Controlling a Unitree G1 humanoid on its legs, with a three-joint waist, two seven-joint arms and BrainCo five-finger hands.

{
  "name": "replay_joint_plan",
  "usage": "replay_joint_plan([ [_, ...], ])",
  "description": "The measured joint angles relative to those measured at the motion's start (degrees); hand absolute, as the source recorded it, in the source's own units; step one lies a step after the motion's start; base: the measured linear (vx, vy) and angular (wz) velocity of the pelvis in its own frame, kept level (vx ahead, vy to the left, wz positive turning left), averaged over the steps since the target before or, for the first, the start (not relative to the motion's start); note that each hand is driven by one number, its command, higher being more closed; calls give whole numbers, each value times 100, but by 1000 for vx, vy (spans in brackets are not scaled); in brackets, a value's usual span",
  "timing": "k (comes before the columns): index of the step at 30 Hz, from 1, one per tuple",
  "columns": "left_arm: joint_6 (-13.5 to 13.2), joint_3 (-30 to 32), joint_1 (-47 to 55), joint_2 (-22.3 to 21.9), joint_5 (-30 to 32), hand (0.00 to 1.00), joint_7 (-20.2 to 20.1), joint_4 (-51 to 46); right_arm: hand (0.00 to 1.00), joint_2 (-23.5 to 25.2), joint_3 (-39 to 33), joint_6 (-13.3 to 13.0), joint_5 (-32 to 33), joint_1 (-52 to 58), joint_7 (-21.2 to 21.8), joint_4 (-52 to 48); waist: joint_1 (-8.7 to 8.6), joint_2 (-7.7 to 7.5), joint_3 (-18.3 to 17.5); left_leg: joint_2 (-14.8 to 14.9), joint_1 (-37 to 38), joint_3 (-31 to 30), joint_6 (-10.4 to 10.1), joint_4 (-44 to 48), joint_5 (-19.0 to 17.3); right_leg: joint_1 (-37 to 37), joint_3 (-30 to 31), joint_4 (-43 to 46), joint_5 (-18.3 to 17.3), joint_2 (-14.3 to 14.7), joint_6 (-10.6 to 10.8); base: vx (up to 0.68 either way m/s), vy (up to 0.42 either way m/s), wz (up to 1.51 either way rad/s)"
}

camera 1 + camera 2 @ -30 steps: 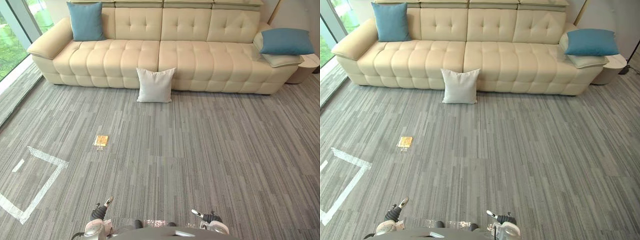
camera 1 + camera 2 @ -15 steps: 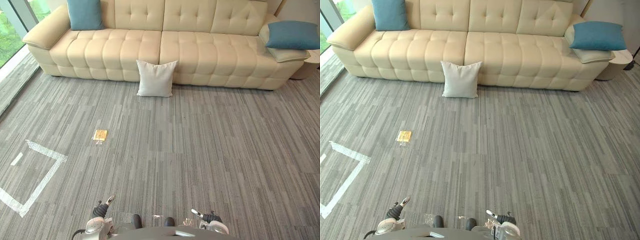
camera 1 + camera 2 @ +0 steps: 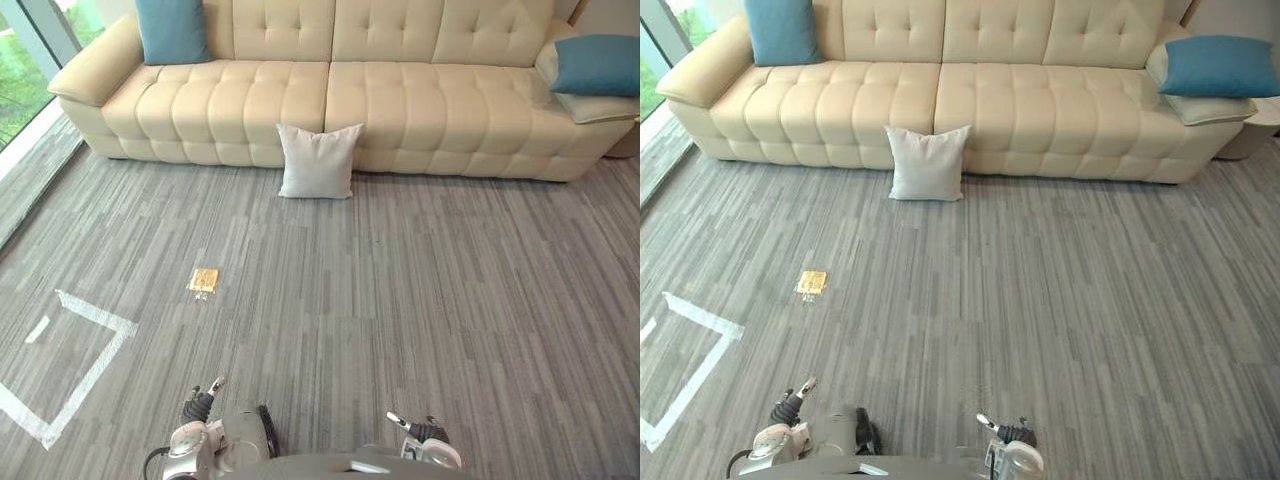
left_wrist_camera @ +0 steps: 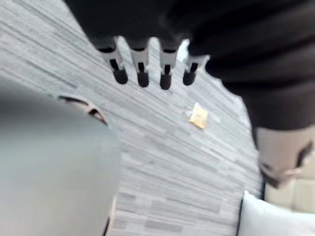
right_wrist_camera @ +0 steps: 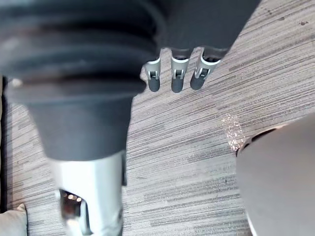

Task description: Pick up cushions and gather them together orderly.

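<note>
A white cushion (image 3: 319, 161) stands on the grey carpet, leaning against the front of the cream sofa (image 3: 240, 105). A blue cushion (image 3: 172, 29) rests upright at the sofa's left end. Another blue cushion (image 3: 598, 64) lies on a cream one (image 3: 1205, 108) at the right armrest. My left hand (image 3: 203, 404) hangs low near the bottom edge, far from the cushions, fingers (image 4: 141, 71) relaxed and empty. My right hand (image 3: 418, 430) shows at the bottom right, fingers (image 5: 177, 79) relaxed and holding nothing.
A small yellow tag (image 3: 204, 279) lies on the carpet to the left. White tape lines (image 3: 85, 360) mark a square at the lower left. A window and floor ledge (image 3: 25, 80) run along the left side. Wide carpet lies between me and the sofa.
The camera has shifted; the sofa and white cushion sit a little lower and to the right in view than half a second ago. Both hands hang as before.
</note>
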Motion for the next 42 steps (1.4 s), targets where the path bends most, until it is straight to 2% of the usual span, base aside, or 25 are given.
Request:
replay_joint_plan([
  [2,-19,-6,-7,-14,0,0,1,-55,0,-2,21,22,0,-17,-3,0,-1,5,1,-66,-227,-11,-38,-768,404,227,25,-298,-36,-187,66,424,338,-23],
  [3,-30,1,-1,-28,-6,0,2,-111,0,-2,89,23,-1,-14,-11,4,36,-19,-6,-82,-244,16,-59,-1126,941,383,62,-478,-97,-313,165,498,399,-36],
  [4,-63,0,-59,-14,0,0,7,-122,0,25,216,25,-1,-57,-8,105,71,-110,-36,-178,-256,160,172,-890,1047,456,196,-534,-46,-467,119,505,393,-39],
  [6,-67,28,-100,41,-10,0,5,-115,0,189,239,8,-1,-179,7,76,69,-197,-62,-164,-416,168,258,-519,633,380,320,-484,348,-493,-20,528,357,-19],
  [9,-53,57,-132,104,-1,0,8,-123,0,266,144,11,-4,-192,24,116,150,-421,-158,-272,-336,197,548,331,-1,444,441,10,695,-820,305,555,332,-2],
  [11,0,21,-132,128,6,0,9,-69,0,264,111,-19,-8,-213,29,95,169,-441,-167,-371,-39,231,553,373,-275,283,574,771,905,-947,521,456,219,-26],
  [12,46,-67,-129,179,6,0,8,35,0,269,119,-23,-8,-208,91,91,142,-439,-167,-441,344,315,570,221,-402,-245,792,2041,1438,-1025,679,406,171,-16],
  [14,80,-130,-123,186,6,0,8,57,0,266,126,-23,-8,-174,147,88,110,-416,-154,-461,633,311,567,57,-516,-745,933,3144,1859,-1030,749,360,86,-8],
  [16,114,-170,-62,202,1,0,21,76,0,263,134,-28,-9,-137,168,-127,100,-371,-86,-484,1446,309,438,-300,-916,-1877,779,5339,1458,-943,583,383,-18,-18],
  [18,119,-172,-4,199,-1,0,24,88,0,262,132,-36,-9,-48,182,-362,58,-358,-45,-481,2092,253,341,-584,-1122,-2334,427,5748,894,-791,364,434,-128,-7],
  [20,118,-186,12,188,0,0,16,110,0,257,171,-104,-7,24,215,-661,-98,-329,-29,-362,2608,140,128,-803,-1266,-2883,-104,5425,380,-705,333,427,-190,32],
  [22,117,-187,7,186,2,0,18,198,0,210,179,-119,-7,45,221,-797,-160,-312,-23,-229,3033,99,-94,-1055,-1367,-3492,-556,4356,254,-694,218,503,-259,31],
  [23,115,-184,5,189,3,0,18,250,0,148,242,-129,-8,98,225,-777,-171,-312,-18,-243,3368,108,-335,-1328,-1369,-3576,-810,3145,570,-571,91,600,-264,22],
  [24,113,-183,18,190,5,0,17,268,0,149,247,-129,-8,149,227,-740,-173,-312,1,-251,3553,24,-413,-1442,-1353,-3553,-788,2674,1210,-447,-278,752,-238,-9],
  [25,120,-217,9,58,6,0,17,446,0,-46,222,-138,30,-23,238,-651,-98,17,-14,-46,3689,-297,-447,-1547,-1291,-3375,-932,2644,1029,-254,-492,534,-108,-1],
  [27,91,-237,-217,-83,47,0,-5,459,0,-146,162,-126,19,-250,226,-525,-227,72,175,-432,3488,-863,-223,-2103,-957,-3371,-694,2921,987,-416,-514,303,-90,31],
  [28,53,-208,-318,-172,60,0,23,466,0,-134,76,-161,136,-164,258,-653,-338,22,260,-562,3654,-945,-156,-2160,-431,-3656,-474,3630,797,-467,-393,177,-184,27],
  [29,31,-209,-186,-172,109,0,13,539,0,-139,231,-138,26,-130,267,-744,-283,289,52,-332,3790,-976,-218,-2128,-434,-3512,-392,2530,699,-43,-240,221,-216,30],
  [30,39,-202,-157,-178,131,0,9,551,0,-109,300,-143,12,-76,267,-752,-339,195,-19,-308,3832,-1054,-225,-2063,-446,-3441,-367,2423,967,27,-431,372,-239,21],
  [31,45,-229,-162,-259,132,0,-5,537,0,-172,354,-145,-15,-33,267,-721,-363,351,-54,-157,3754,-1165,-184,-1781,-397,-3304,-607,2502,733,65,-414,496,-280,65],
  [33,72,-158,-221,-327,128,0,-34,463,0,-174,196,-130,-8,-37,272,-622,-406,434,11,189,2929,-1480,-177,114,-24,-2877,-856,2367,443,219,-453,510,-262,44],
  [34,72,54,-206,-332,120,0,-26,429,0,-184,169,-122,-7,-21,262,-586,-322,483,8,439,2427,-1606,-178,1319,758,-2501,-906,2142,340,409,-533,354,-116,-17],
  [35,72,135,-175,-327,116,0,-17,398,0,-189,175,-121,-1,-10,259,-559,-290,497,15,579,2270,-1556,-233,1858,850,-2281,-893,2013,294,527,-559,468,-115,-36],
  [39,70,338,-55,-317,100,0,-11,191,0,-202,173,-96,38,92,245,-332,-154,426,51,954,1453,-728,-175,3136,588,-942,-583,1061,244,814,-552,427,-36,-40],
  [42,55,350,-45,-311,103,0,-14,122,0,-196,170,-73,38,105,233,-320,-74,377,79,891,754,-142,-129,2223,43,-201,-471,309,353,700,-369,410,96,-15],
])
